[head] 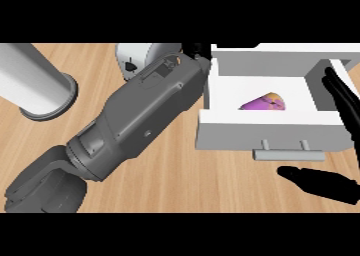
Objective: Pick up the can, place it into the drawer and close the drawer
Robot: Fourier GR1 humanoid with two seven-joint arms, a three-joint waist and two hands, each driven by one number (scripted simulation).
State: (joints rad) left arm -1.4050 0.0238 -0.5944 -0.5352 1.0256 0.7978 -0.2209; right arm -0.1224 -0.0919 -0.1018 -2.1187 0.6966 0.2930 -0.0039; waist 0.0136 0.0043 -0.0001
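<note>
A: Grey cylinder (37, 82) stands at far left on the wooden counter (175, 180). The left hand (195, 50) reaches up beside the open drawer (260, 131); I can't tell how its fingers are set.

B: And the can (266, 103)?

A: Purple and orange, lying tilted inside the drawer, apart from both hands.

B: Probably light, stiff, smooth-sided; take it round the middle.

A: The right hand (338, 120) has straight fingers along the drawer's right wall, thumb below the handle (286, 154), holding nothing.

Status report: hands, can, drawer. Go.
Left robot hand mostly out of view past the picture's top edge. Right robot hand open at drawer's right side. Can inside, drawer open.
</note>
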